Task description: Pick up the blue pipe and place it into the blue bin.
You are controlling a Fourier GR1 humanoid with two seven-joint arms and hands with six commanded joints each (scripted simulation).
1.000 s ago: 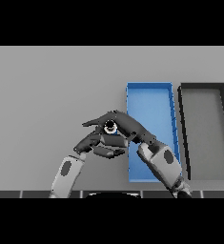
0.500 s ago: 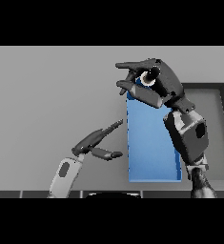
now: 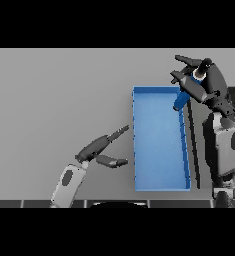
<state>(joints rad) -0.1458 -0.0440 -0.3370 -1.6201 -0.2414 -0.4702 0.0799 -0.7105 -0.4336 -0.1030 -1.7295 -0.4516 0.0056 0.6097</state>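
Pipe-wise, your right hand (image 3: 205, 85) grips the blue pipe (image 3: 181, 100) above the blue bin (image 3: 159, 150)'s far right corner for dropping, left hand (image 3: 96, 149) open beside the bin.

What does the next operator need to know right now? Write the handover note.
Right hand: shut on the blue pipe, held above the far right corner of the blue bin; the pipe's lower end hangs over the bin's right wall.
Left hand: open, holding nothing, resting over the table just left of the bin.
Done: pipe picked up and carried to the bin.
Left: bring the pipe fully over the bin's inside, lower it and release. A dark bin sits right of the blue one, mostly hidden by the right arm; avoid dropping it there.
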